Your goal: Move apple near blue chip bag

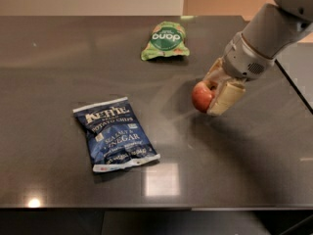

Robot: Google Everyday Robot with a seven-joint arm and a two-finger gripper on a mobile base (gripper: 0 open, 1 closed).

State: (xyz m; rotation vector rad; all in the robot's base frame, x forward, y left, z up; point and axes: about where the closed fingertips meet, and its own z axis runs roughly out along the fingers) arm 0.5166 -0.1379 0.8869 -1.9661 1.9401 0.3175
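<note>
One camera only, raised above near table edge, tilted down, facing far edge, mid-distance. Gripper at 3 o'clock of frame, clamped on apple.
</note>
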